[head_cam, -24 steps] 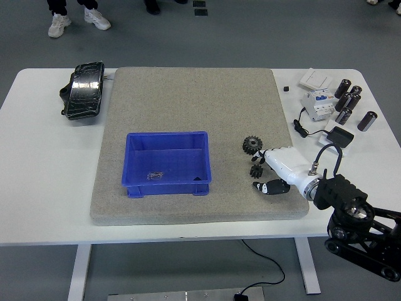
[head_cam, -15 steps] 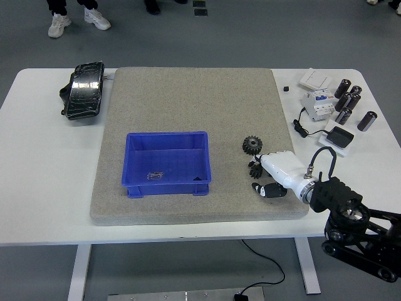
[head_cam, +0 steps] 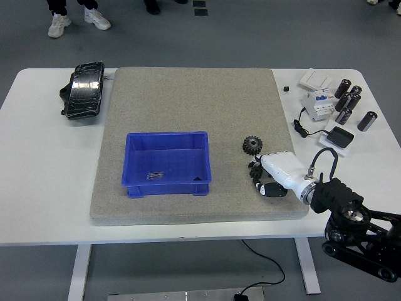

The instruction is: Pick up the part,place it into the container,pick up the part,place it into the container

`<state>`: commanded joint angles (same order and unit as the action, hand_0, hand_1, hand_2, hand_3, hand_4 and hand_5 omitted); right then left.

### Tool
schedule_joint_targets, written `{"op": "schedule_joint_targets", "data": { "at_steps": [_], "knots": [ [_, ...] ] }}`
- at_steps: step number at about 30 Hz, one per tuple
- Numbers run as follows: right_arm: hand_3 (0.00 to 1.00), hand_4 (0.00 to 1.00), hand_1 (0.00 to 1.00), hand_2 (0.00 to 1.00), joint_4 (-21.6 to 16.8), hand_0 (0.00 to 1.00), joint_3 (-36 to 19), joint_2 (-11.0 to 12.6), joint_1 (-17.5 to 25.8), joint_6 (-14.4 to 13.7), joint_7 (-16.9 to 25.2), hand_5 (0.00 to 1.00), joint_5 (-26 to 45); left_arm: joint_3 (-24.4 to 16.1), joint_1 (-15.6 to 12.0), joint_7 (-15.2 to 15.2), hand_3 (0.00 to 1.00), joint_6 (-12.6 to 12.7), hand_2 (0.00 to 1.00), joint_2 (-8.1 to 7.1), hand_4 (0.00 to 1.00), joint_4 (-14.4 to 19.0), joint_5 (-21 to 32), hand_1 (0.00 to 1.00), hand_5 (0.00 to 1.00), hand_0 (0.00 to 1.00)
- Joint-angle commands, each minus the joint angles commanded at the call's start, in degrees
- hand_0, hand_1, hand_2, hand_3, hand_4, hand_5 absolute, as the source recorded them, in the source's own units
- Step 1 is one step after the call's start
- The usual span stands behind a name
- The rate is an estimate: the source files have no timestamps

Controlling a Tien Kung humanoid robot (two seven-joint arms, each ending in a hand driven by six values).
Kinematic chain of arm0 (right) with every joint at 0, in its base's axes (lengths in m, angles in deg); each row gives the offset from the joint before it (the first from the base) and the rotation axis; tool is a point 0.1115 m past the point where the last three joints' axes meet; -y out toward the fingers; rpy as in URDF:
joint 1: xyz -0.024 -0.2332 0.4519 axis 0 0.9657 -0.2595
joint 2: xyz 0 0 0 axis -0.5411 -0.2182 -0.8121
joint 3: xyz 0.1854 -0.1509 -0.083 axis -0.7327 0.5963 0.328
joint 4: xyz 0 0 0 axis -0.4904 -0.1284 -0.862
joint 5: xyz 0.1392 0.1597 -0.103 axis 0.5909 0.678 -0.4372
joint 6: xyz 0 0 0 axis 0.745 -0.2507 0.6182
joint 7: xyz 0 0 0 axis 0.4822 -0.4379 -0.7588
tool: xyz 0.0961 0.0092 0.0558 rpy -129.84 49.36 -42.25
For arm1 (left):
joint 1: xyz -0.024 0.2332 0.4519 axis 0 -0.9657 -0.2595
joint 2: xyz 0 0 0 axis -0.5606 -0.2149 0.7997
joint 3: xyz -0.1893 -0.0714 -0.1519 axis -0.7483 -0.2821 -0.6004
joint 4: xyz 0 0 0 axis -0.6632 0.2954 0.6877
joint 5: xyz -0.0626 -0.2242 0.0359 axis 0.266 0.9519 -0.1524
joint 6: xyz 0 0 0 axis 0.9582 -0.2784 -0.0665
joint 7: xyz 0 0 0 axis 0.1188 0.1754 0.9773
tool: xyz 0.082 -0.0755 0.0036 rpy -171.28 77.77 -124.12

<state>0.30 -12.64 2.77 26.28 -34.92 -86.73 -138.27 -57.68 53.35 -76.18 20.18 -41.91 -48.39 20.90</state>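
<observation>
A black gear [head_cam: 252, 145] lies on the grey mat [head_cam: 188, 106] to the right of the blue container [head_cam: 166, 163]. A second small black part [head_cam: 254, 167] lies just below it, partly hidden under my right hand [head_cam: 262, 178]. The hand is white with black fingers and reaches in from the lower right. Its fingers curl down around the small part, and the thumb [head_cam: 268, 189] closes toward them. Whether the part is gripped is hard to tell. The container holds one small dark metal piece [head_cam: 154, 176]. The left arm is out of view.
A black pouch [head_cam: 83, 90] lies at the table's left rear. At the right are several black cylinders [head_cam: 351, 102], a white breaker [head_cam: 318, 104], a white switch plate [head_cam: 316, 79] and a black adapter with cable [head_cam: 338, 136]. People's feet show beyond the table.
My right hand has slid slightly left and its fingers have curled in; the thumb has drawn up toward the small black part. The gear and container have not moved.
</observation>
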Motion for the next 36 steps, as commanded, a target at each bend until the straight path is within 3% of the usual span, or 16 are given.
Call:
{"op": "schedule_joint_targets", "data": {
  "at_steps": [5,6,17,18,22,23,28,36],
  "knots": [
    [0.684,0.501,0.442,0.408,0.2,0.276,0.1,-0.1,0.0,-0.4,0.3,0.183,1.0,0.0,-0.1,0.1,0.594,0.1,0.632,-0.07,0.595,0.0,0.1,0.672,0.467,0.68],
    [0.684,0.494,0.461,0.363,0.3,0.319,0.1,-0.2,-0.1,-0.5,0.4,0.022,1.1,0.0,-0.1,0.1,0.595,0.1,0.633,-0.1,0.595,0.0,0.1,0.672,0.468,0.68],
    [0.666,0.531,0.462,0.326,-0.1,0.331,0.5,-0.1,0.0,-1.3,0.5,0.002,0.6,0.2,-0.2,0.8,0.595,0.6,0.633,-0.26,0.595,0.0,0.9,0.673,0.47,0.68],
    [0.626,0.523,0.464,0.314,-0.1,0.341,0.5,-0.1,0.0,-1.3,0.5,0.002,0.5,0.2,-0.2,0.9,0.598,0.6,0.637,-0.26,0.591,0.0,1.0,0.672,0.475,0.68],
    [0.626,0.523,0.464,0.314,-0.6,0.341,0.5,0.1,0.1,-1.6,0.7,0.002,0.1,0.3,-0.2,1.2,0.598,0.8,0.637,-0.24,0.591,-0.1,1.4,0.672,0.475,0.68],
    [0.58,0.52,0.461,0.311,-0.7,0.354,0.5,0.1,0.1,-1.6,0.7,0.002,0.0,0.3,-0.2,1.3,0.598,0.8,0.64,-0.24,0.592,-0.1,1.4,0.673,0.482,0.68],
    [0.58,0.52,0.461,0.311,-1.3,0.354,0.1,0.3,0.4,-2.0,1.4,0.002,0.4,0.4,-0.2,1.6,0.598,1.0,0.64,-0.22,0.592,-0.1,1.7,0.673,0.482,0.68],
    [0.569,0.496,0.467,0.299,-5.6,0.364,-4.0,1.1,1.6,-5.0,3.4,0.002,4.2,0.4,-0.3,1.6,0.598,1.3,0.641,-0.06,0.592,0.0,1.7,0.672,0.485,0.68]
  ]
}}
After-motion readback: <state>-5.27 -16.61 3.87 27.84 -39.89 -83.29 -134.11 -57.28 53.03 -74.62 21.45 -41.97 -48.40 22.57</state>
